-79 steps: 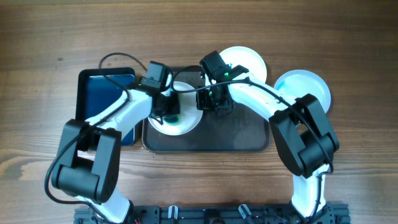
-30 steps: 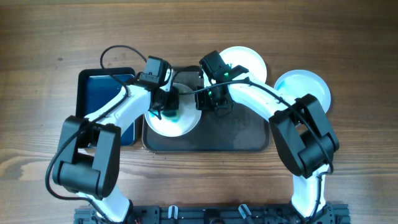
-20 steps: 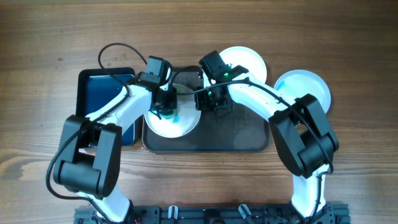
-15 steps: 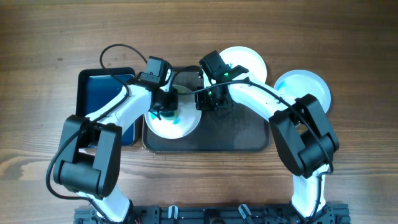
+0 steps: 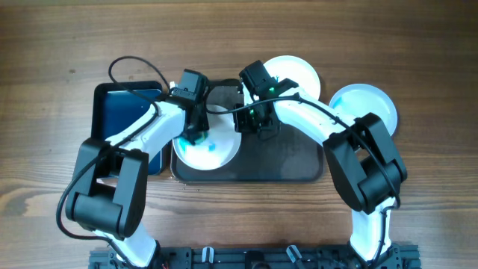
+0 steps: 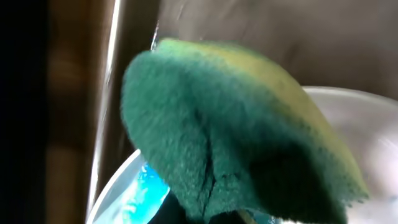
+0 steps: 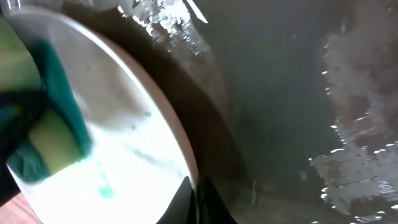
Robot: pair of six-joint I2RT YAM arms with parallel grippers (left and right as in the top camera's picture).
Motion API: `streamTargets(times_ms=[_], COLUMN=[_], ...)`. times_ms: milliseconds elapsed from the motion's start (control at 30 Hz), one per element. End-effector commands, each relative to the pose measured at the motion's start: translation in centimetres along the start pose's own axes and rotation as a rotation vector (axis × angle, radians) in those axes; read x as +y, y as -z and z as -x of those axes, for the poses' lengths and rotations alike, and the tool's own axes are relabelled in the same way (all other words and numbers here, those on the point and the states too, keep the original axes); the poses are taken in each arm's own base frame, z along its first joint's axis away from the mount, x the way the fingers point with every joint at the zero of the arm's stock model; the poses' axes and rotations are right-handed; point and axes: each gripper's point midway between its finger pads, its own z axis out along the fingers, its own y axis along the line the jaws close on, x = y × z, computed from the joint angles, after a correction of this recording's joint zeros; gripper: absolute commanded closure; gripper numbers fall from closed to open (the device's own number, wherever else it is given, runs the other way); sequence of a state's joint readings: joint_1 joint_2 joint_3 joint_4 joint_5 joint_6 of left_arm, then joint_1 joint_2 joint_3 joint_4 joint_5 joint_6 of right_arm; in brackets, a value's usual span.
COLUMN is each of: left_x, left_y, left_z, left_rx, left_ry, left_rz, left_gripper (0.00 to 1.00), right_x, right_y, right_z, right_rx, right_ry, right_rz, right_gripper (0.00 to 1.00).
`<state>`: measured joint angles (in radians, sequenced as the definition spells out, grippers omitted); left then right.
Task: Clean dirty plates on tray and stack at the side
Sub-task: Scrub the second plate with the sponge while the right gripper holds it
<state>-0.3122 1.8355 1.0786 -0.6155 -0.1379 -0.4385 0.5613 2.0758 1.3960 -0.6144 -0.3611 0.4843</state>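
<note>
Squeezing the green sponge (image 6: 236, 124), the left gripper (image 5: 196, 136) scrubs the plate (image 5: 218, 152) at the left end of the tray (image 5: 287, 163) while the right gripper (image 5: 251, 124) pinches its rim; some blue shows, so I think more rubbing comes next.

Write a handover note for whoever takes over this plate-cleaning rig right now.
Left end effector: shut on sponge, at the tray plate.
Right end effector: shut on that plate's rim.
Tray fully holds only this plate; blue smear remains on it.
Second plate overlaps the tray's back right corner, third plate lies off the tray on the right, apart, unstacked; cleanliness unclear.
Left: finish wiping, stack all three aside.
</note>
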Motion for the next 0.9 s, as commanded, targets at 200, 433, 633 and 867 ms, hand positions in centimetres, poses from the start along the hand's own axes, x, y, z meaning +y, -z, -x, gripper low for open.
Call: streamTargets(times_ms=[200, 433, 633, 867], left_x=[-8.7, -1.1, 1.3, -6.1], left_y=[3.6, -0.6, 0.6, 2.1], left_z=[-7.2, 1.2, 3.2, -3.1], left_rx=[0.362, -0.040, -0.125, 0.232], left_ry=[-0.165, 0.222, 0.219, 0.031], left_rz=[-0.620, -0.065, 0.075, -0.341], left_gripper=[0.96, 0.96, 0.96, 0.96], right_x=[0.6, 0.6, 0.6, 0.6], right_y=[0.1, 0.1, 0.1, 0.1], right_z=[0.2, 0.1, 0.0, 0.1], right_rx=[-0.003, 0.001, 0.003, 0.002], right_ry=[0.008, 0.007, 0.013, 0.013], right_rz=[0.031, 0.032, 0.031, 0.032], right_gripper=[0.96, 0.96, 0.96, 0.96])
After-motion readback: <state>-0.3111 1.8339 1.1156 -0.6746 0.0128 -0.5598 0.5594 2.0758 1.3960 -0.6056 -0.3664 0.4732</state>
